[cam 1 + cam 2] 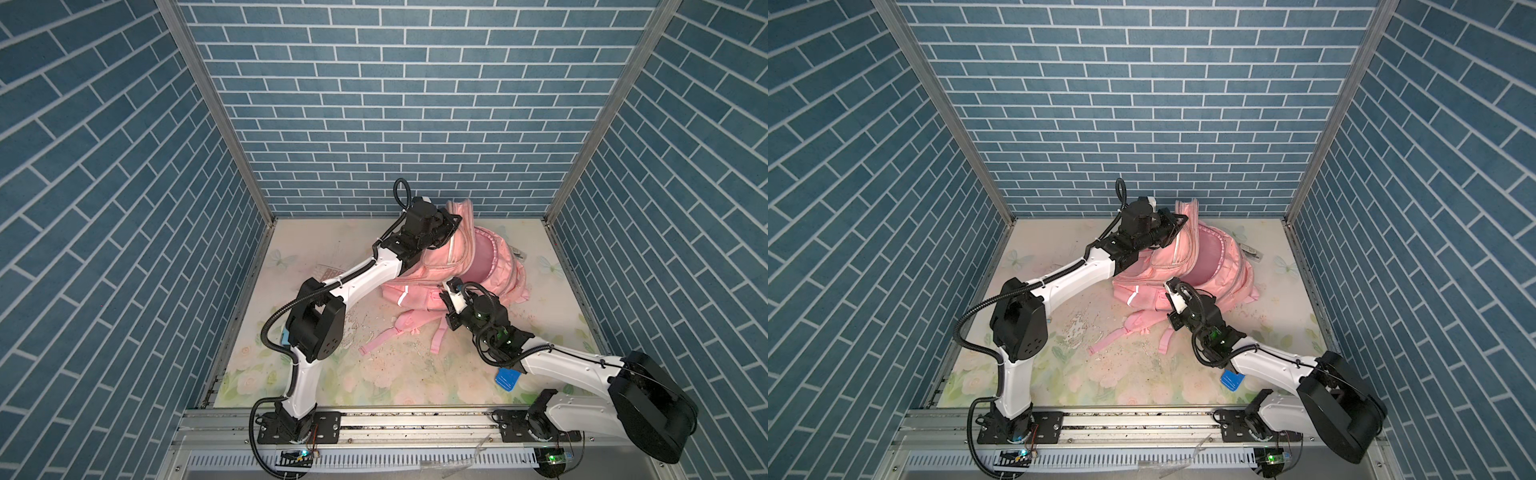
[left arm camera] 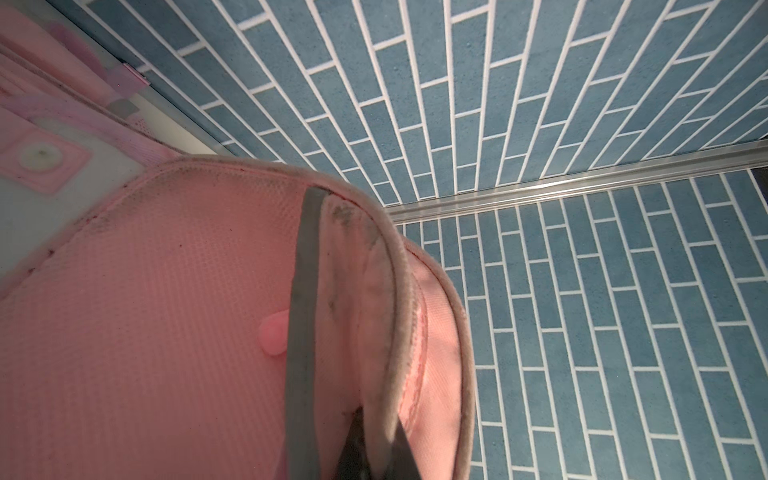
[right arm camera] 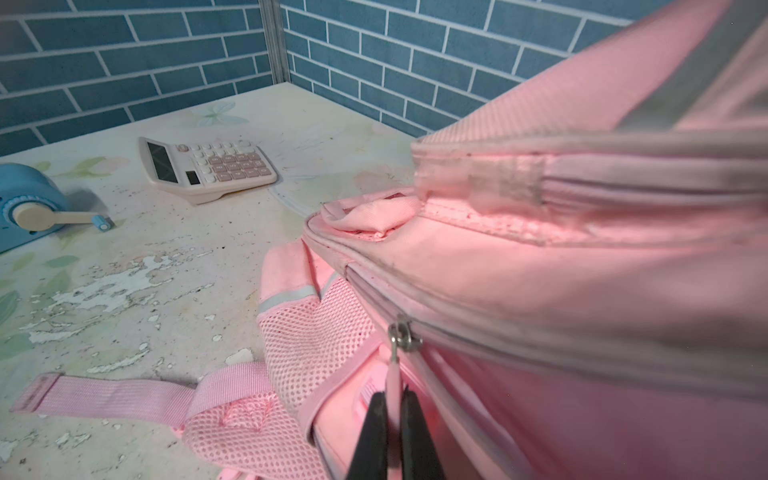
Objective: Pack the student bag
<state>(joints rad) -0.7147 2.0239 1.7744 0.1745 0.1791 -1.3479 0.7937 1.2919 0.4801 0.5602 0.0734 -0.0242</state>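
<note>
Altogether one student bag [image 1: 415, 293]; one calculator [image 3: 208, 168]

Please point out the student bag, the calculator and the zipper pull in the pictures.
student bag [image 1: 415, 293], in a top view, on its lower front pocket.
calculator [image 3: 226, 166], right wrist view, on its keypad.
zipper pull [image 3: 392, 370], right wrist view, on the pink tab under the metal slider.

Beige calculator [image 3: 208, 168] near blue crank sharpener [image 3: 25, 199] on worn floral tabletop [image 3: 124, 266], blue brick walls [image 1: 395, 104] around
</note>
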